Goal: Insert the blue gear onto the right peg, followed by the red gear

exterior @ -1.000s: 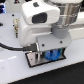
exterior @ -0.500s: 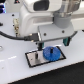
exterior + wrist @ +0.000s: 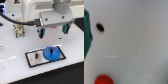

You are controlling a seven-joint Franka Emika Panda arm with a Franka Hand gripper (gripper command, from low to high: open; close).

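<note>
The blue gear (image 3: 50, 53) lies flat on the right half of the grey, black-edged plate (image 3: 31, 60), with a dark spot at its centre where the right peg stands. The left peg (image 3: 36, 55) is bare. My gripper (image 3: 53, 31) hangs well above the plate, open, its two dark fingers (image 3: 42, 34) wide apart and holding nothing. The red gear (image 3: 104, 79) shows as a sliver under the gripper in the exterior view, and in the wrist view as a blurred red patch on the white table. One teal finger (image 3: 86, 32) sits at that view's edge.
A brownish fixture (image 3: 19, 30) stands at the back on the exterior view's left. The white table (image 3: 70, 67) carries the plate. A small dark hole (image 3: 100, 27) marks the table in the wrist view.
The gripper was low over the plate a second ago. It has let go of the blue gear and risen, leaving the gear on the plate's right side.
</note>
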